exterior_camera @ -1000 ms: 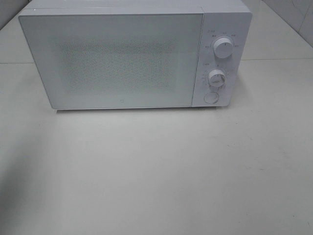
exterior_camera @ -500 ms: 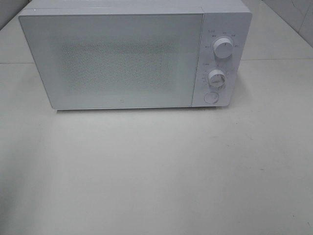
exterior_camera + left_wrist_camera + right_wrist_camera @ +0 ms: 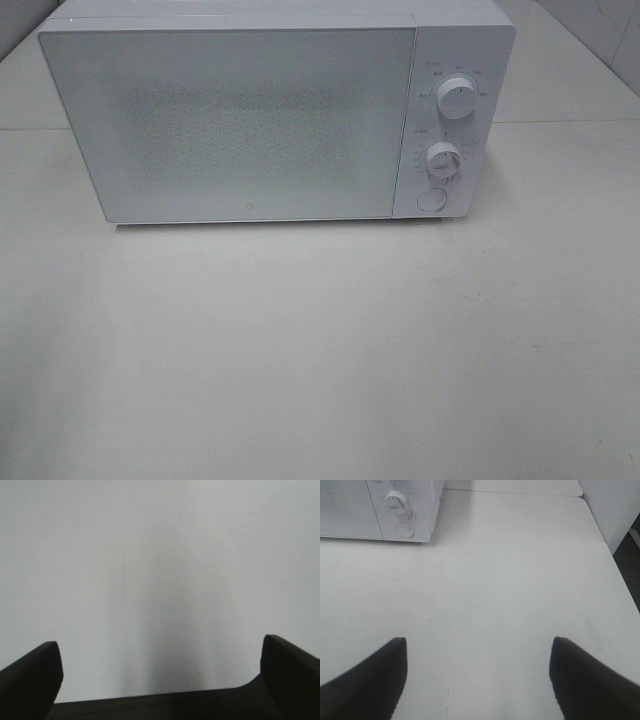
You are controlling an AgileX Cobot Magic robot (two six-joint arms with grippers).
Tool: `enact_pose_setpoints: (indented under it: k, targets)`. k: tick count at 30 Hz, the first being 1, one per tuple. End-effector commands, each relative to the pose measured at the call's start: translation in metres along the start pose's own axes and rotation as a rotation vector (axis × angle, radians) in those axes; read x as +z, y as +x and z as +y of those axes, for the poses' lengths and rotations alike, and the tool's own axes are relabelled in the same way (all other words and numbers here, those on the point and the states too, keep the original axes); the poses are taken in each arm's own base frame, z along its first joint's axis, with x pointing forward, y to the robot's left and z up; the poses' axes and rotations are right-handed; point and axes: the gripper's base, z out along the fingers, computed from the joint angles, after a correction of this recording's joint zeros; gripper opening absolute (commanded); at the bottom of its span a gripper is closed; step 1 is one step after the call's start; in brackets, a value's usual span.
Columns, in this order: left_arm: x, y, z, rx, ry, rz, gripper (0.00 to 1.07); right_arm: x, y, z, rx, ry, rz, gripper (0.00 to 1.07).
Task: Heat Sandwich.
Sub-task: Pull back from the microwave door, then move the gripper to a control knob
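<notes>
Facing pale flat worktop [image 3: 320, 350] with left claw [image 3: 160, 647] spread wide and holding nothing; right claw [image 3: 478, 641] likewise spread and bare, out in front of white box-shaped microwave oven [image 3: 250, 120], door closed. Cannot see small white-bread sandwich in any view.

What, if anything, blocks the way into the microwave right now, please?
The microwave door is shut and closes off the cavity. The left gripper and right gripper are both open and hold nothing. No sandwich shows in any view.
</notes>
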Motion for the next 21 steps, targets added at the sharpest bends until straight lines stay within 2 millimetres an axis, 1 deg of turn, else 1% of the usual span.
enact_pose_setpoints:
  k: [1, 3, 4, 7, 8, 10, 12, 14, 17, 18, 21]
  targets:
    - [-0.008, 0.005, -0.001, -0.015, 0.023, -0.064, 1.03, -0.003, 0.002, 0.0, 0.008, 0.008, -0.034, 0.76]
    - [-0.01, 0.006, -0.001, -0.015, 0.025, -0.081, 1.03, -0.003, 0.002, 0.0, 0.008, 0.008, -0.034, 0.76]
    - [-0.016, 0.009, -0.001, -0.015, 0.027, -0.123, 1.03, -0.003, 0.002, 0.0, 0.008, 0.008, -0.034, 0.76]
    - [-0.023, 0.014, 0.001, -0.039, 0.004, -0.183, 1.03, -0.003, 0.002, 0.0, 0.008, 0.008, -0.034, 0.76]
    - [-0.027, 0.018, 0.002, -0.074, -0.035, -0.224, 1.03, -0.003, 0.002, 0.0, 0.008, 0.008, -0.034, 0.76]
    - [-0.029, 0.02, 0.002, -0.088, -0.05, -0.242, 1.03, -0.003, 0.002, 0.0, 0.008, 0.008, -0.034, 0.76]
    - [-0.036, 0.026, 0.002, -0.126, -0.097, -0.304, 1.03, -0.003, 0.002, 0.0, 0.008, 0.008, -0.034, 0.76]
    - [-0.039, 0.028, 0.002, -0.129, -0.103, -0.326, 1.03, -0.003, 0.002, 0.0, 0.008, 0.008, -0.034, 0.76]
    - [-0.048, 0.038, 0.0, -0.125, -0.104, -0.412, 1.03, -0.003, 0.002, 0.0, 0.008, 0.008, -0.034, 0.76]
    - [-0.05, 0.041, 0.0, -0.124, -0.104, -0.432, 1.03, -0.003, 0.002, 0.0, 0.008, 0.008, -0.034, 0.76]
    - [-0.049, 0.04, -0.001, -0.126, -0.099, -0.425, 1.03, -0.003, 0.002, 0.0, 0.008, 0.008, -0.034, 0.76]
